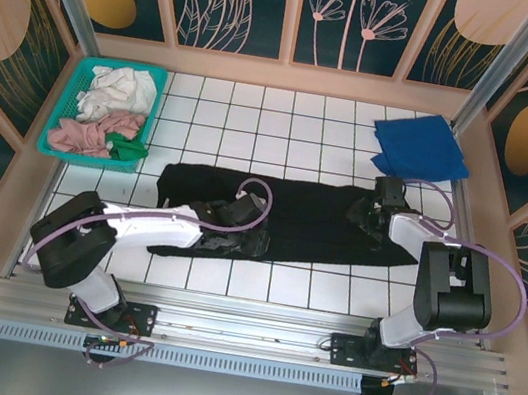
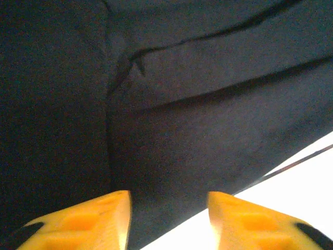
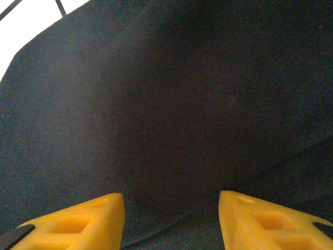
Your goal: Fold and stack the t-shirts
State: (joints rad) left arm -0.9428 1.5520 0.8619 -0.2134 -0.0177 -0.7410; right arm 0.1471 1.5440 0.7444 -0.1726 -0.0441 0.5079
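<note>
**Black shirt half-folded, blue one waiting**

The royal-blue t-shirt (image 1: pixel 419 148) lies folded at the far right corner of the tabletop (image 1: pixel 257 115), so I judge that one finished. The black t-shirt (image 1: pixel 301 219) is spread across the middle as a long band, its sides apparently turned in lengthwise. It is not yet folded down to a compact square, and it is not on the blue one. Shortening that band end to end and stacking the two shirts is, I reckon, what remains.

My left tool (image 2: pixel 169 208) is low over the near-left part of the black cloth, its fingers standing apart with nothing pinched between them. My right tool (image 3: pixel 171 211) sits over the band's right end, fingers likewise spread and empty as far as I can see.

The teal basket (image 1: pixel 88 160) at the far left holds white, pink and green cloth.

I can read no brand, label or writing anywhere on the shirts.
</note>
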